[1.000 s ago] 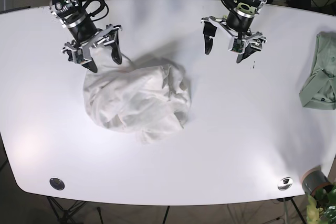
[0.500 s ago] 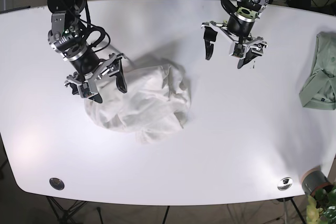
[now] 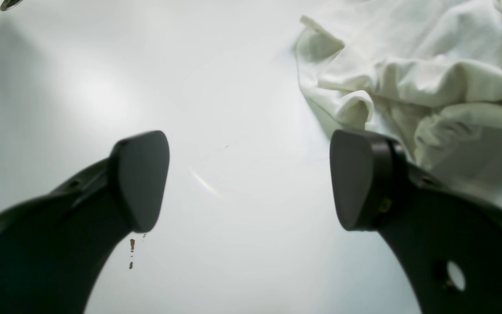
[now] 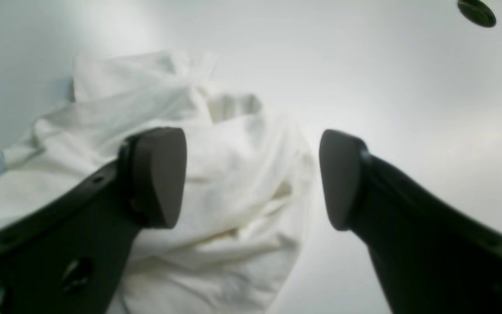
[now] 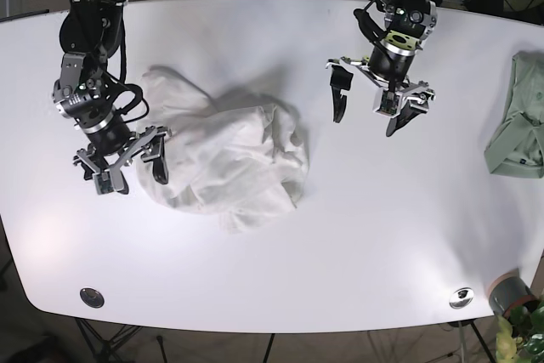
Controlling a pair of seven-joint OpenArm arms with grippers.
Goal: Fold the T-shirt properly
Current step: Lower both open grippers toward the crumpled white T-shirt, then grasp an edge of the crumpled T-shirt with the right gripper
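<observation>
Surroundings: a folded pale-green garment (image 5: 518, 121) lies at one side edge of the white tabletop (image 5: 382, 210), well apart from my work; a small round metal fitting (image 5: 461, 297) sits near one front corner, another (image 5: 92, 297) near the other.
T-shirt: the white T-shirt (image 5: 225, 159) lies crumpled in a heap left of centre in the base view (no flat edge showing).
Right gripper: my right gripper (image 5: 127, 163) hangs spread wide at the heap's edge, one finger over cloth, nothing held.
Left gripper: my left gripper (image 5: 380, 101) is spread over bare tabletop beside the shirt, empty.
Change: my right gripper has risen and moved alongside the heap; one shirt corner now trails out toward the back.
</observation>
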